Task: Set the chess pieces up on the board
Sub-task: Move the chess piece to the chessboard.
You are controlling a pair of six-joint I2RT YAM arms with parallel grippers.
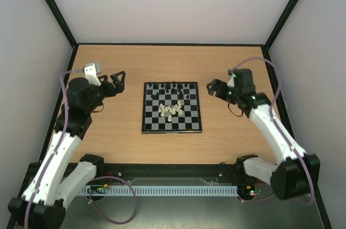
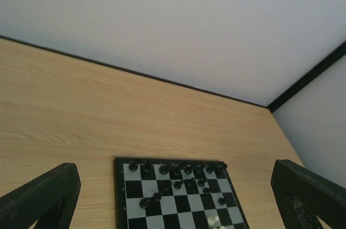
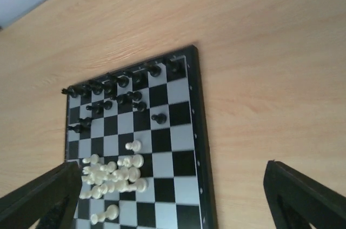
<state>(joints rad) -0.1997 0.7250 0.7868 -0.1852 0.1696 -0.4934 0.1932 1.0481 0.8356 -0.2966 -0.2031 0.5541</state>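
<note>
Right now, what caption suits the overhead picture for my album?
Open left hand and open right hand flank the board: black pieces near its far edge, white pieces heaped mid-board.

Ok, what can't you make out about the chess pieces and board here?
Top view: chess pieces too small to tell types.
Left wrist view: board, near half cut off by the bottom edge.
Right wrist view: white pieces heaped, overlapping, so uncountable.
</note>
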